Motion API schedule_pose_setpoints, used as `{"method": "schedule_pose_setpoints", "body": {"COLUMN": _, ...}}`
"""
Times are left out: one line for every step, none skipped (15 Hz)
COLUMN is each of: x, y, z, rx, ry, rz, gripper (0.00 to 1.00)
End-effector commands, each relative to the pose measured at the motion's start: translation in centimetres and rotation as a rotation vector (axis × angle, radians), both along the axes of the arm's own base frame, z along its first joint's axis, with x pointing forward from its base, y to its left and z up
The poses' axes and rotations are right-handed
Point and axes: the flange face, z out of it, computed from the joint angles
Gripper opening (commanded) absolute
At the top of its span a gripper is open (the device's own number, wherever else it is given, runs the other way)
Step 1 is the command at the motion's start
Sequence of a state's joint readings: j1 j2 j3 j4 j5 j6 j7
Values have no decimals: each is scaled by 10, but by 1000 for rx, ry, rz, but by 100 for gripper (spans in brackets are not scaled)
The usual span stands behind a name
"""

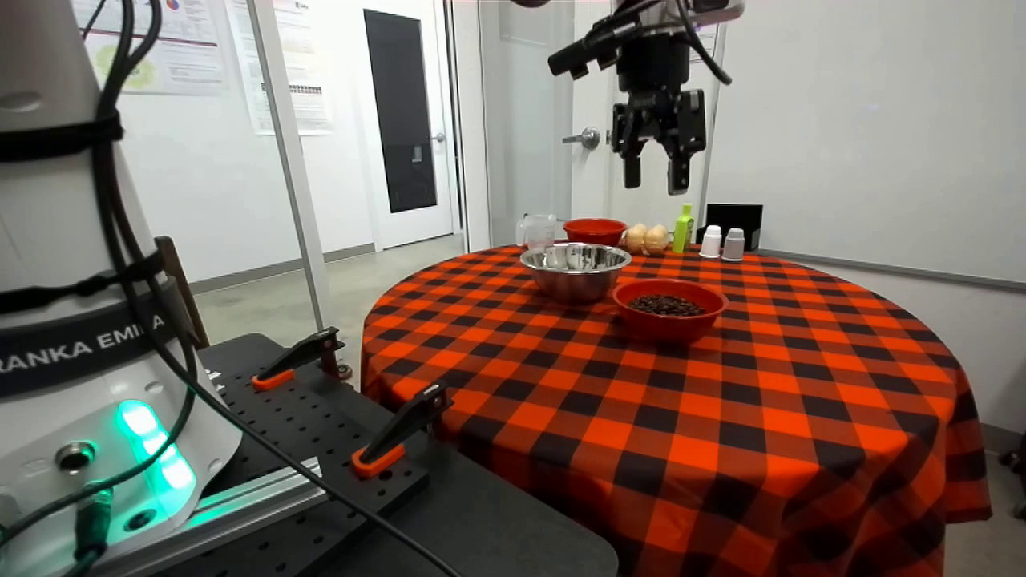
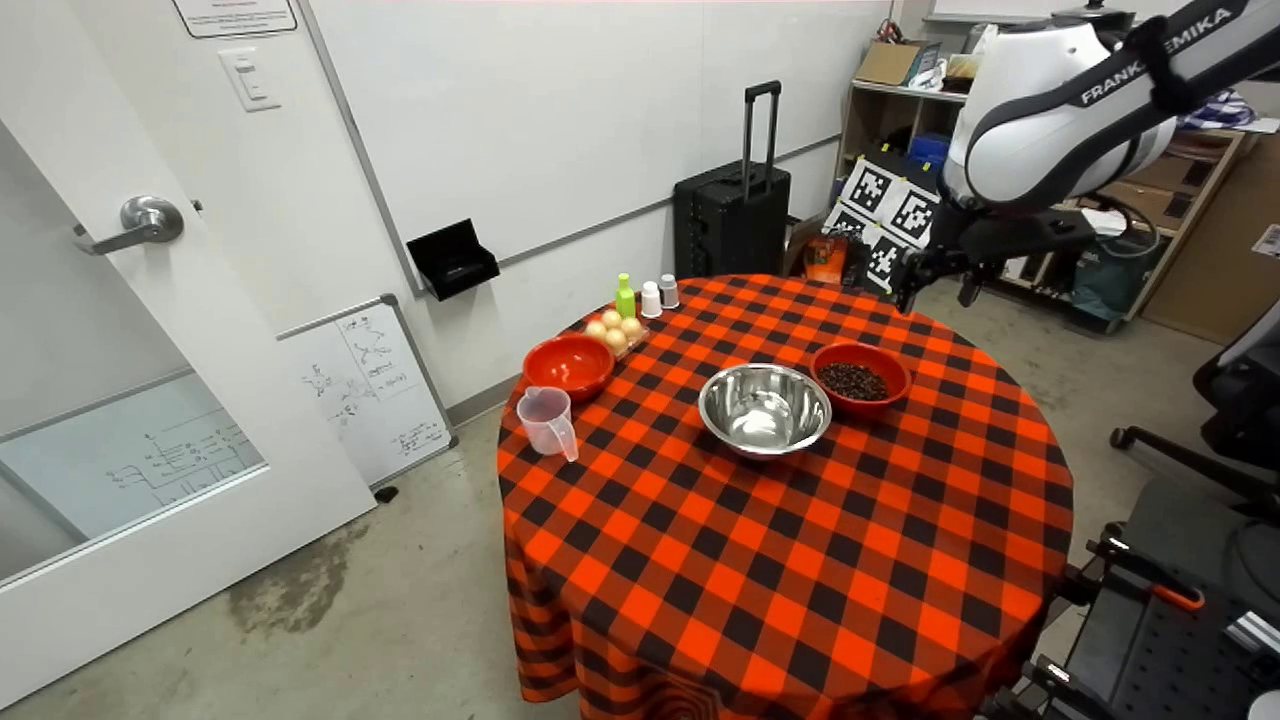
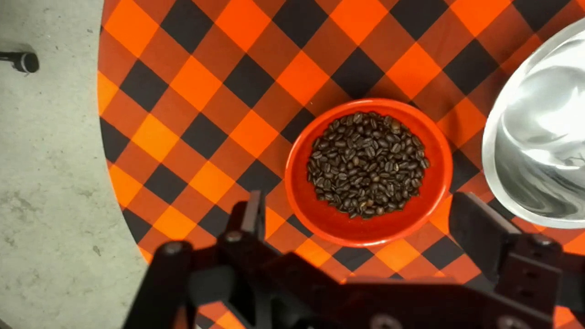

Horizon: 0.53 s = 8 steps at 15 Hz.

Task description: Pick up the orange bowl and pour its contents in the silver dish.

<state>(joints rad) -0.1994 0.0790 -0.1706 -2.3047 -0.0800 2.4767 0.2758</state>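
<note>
Basically, orange bowl [image 3: 347, 230] w/ coffee beans [image 3: 368, 164] sits nr silver dish [image 2: 765, 405], fingers [image 3: 480, 233] above spread wide & holding nothing.

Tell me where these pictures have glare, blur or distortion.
In the wrist view, white glare streaks the metal bowl, and the dark gripper looks soft while the coffee beans are fairly crisp; in an exterior view, the green lamps wash out nearly to white; in an exterior view, the door slants, probably from the camera's tilt or wide lens.
</note>
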Motion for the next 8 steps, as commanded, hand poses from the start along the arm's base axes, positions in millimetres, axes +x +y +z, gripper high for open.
{"method": "schedule_pose_setpoints", "body": {"x": 13, "y": -7, "z": -46, "rx": -1, "ry": 19, "rz": -2, "gripper": 100}}
{"method": "schedule_pose_setpoints", "body": {"x": 16, "y": -9, "z": -58, "rx": -9, "ry": 35, "rz": 17, "gripper": 100}}
{"method": "schedule_pose_setpoints", "body": {"x": 19, "y": -10, "z": -68, "rx": -11, "ry": 47, "rz": 28, "gripper": 100}}
{"method": "schedule_pose_setpoints", "body": {"x": 25, "y": -12, "z": -76, "rx": -16, "ry": 58, "rz": 39, "gripper": 100}}
{"method": "schedule_pose_setpoints", "body": {"x": 31, "y": -14, "z": -81, "rx": -19, "ry": 62, "rz": 41, "gripper": 100}}
{"method": "schedule_pose_setpoints", "body": {"x": 39, "y": -17, "z": -85, "rx": -22, "ry": 58, "rz": 26, "gripper": 100}}
{"method": "schedule_pose_setpoints", "body": {"x": 46, "y": -20, "z": -88, "rx": -22, "ry": 52, "rz": 11, "gripper": 100}}
{"method": "schedule_pose_setpoints", "body": {"x": 53, "y": -25, "z": -92, "rx": -26, "ry": 51, "rz": -3, "gripper": 100}}
